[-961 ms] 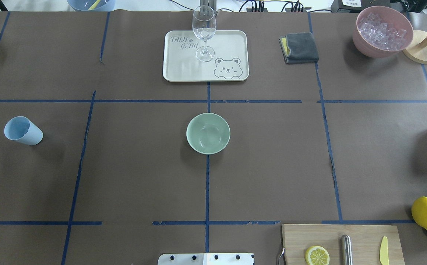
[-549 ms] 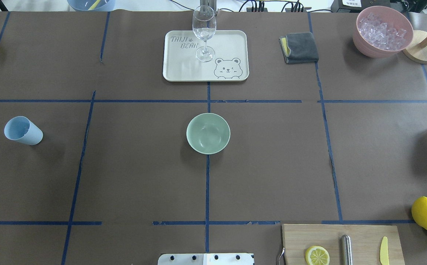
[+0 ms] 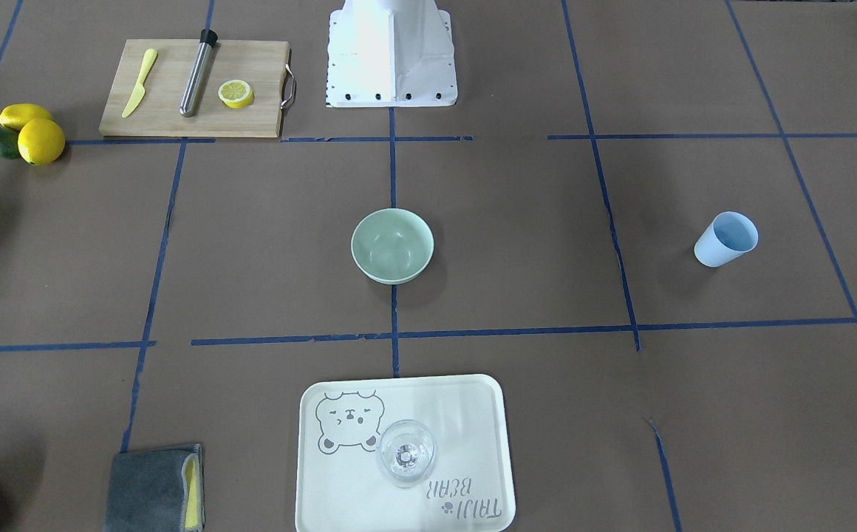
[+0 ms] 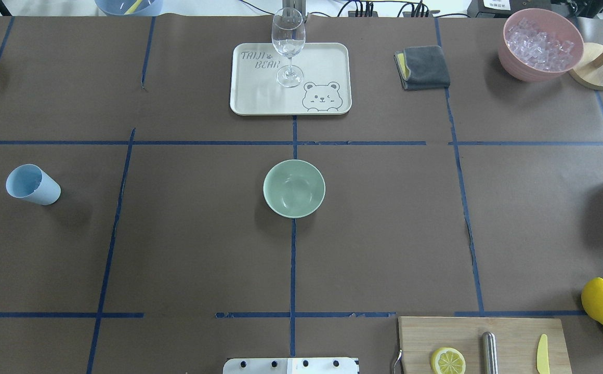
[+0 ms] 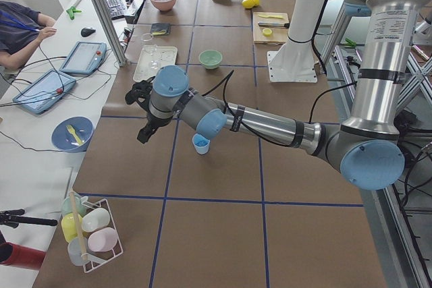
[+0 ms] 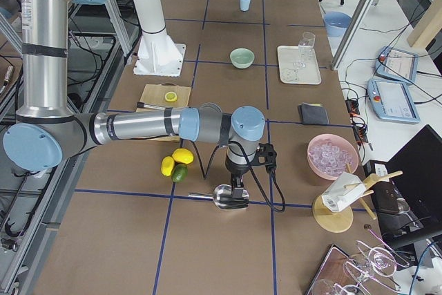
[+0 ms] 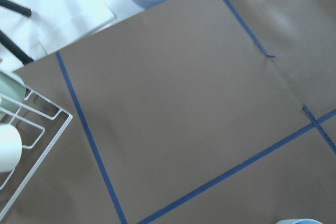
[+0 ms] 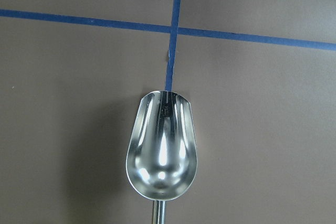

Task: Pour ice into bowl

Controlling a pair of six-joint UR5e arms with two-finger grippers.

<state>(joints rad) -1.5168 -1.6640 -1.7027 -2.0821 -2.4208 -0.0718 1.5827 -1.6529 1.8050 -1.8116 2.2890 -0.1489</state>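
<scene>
1. Mint-green round matte bowl (image 4: 294,188) sits empty at the table's centre on a blue tape line (image 4: 292,270). It is probably staged there as the pour target within reach of both arms.
2. Clear, glassy ice cubes (image 4: 538,40) are heaped in a pink round container (image 4: 510,63) at the far right corner, well apart from the bowl. None lies in the bowl.
3. Shiny steel scoop (image 8: 163,150), a smooth rounded trough on a slim handle, lies empty on the brown paper table cover (image 4: 187,244) with its tip on a tape line. It is likely the tool meant to carry the ice.
4. Right gripper (image 6: 237,190) hangs right over the scoop's trough. The wrist view shows no fingers, but they are spread, not closed on the handle.
5. Left gripper (image 5: 146,131) hovers above the table near the light blue plastic cup (image 5: 200,144), apparently not touching it. Its fingers are spread too.
6. Judgement: the task is at its start, and taking up the scoop looks like the step in hand.
</scene>
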